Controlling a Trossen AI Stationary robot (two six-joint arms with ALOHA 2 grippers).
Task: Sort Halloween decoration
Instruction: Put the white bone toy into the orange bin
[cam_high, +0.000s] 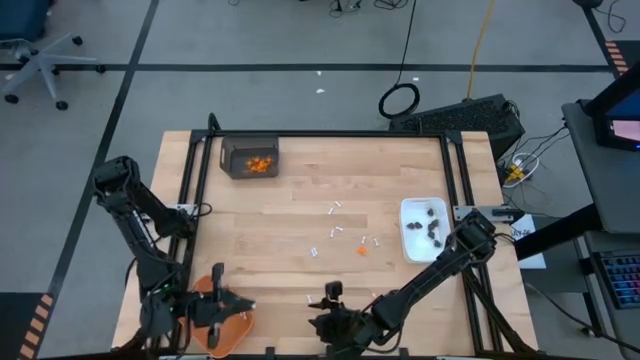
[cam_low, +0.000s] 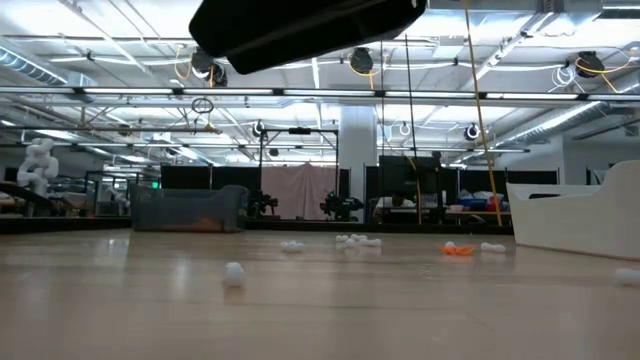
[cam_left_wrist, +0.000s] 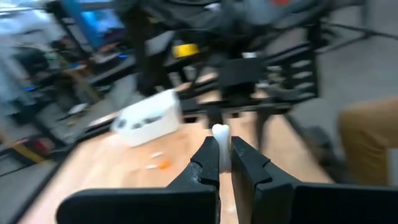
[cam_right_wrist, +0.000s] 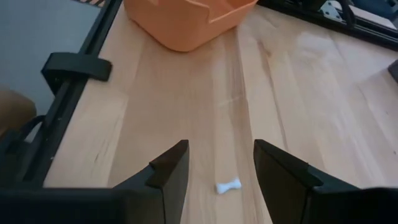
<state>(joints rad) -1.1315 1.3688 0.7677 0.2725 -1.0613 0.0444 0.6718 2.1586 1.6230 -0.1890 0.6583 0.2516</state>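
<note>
Near edge of pale wood tabletop (cam_high: 300, 225): left end effector (cam_left_wrist: 224, 151) clamped on a bone-shaped white stick (cam_left_wrist: 220, 132), over orange plastic tray (cam_high: 222, 332). Right end effector (cam_right_wrist: 221, 163) has fingers apart, w/ another white stick (cam_right_wrist: 228, 185) on the tabletop below and ahead of them. Mid-tabletop: scattered white sticks (cam_high: 334, 208), one orange bit (cam_high: 361, 250). Farther: white rect. dish (cam_high: 410, 238) w/ dark bits (cam_high: 433, 229); dark bin (cam_high: 229, 159) w/ orange bits (cam_high: 260, 165).

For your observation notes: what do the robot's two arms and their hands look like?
Both arms are dark, jointed and slender. The left hand has two black, wedge-shaped fingers tapering to narrow tips. The right hand has two matte black, blocky fingers with angled inner faces.
</note>
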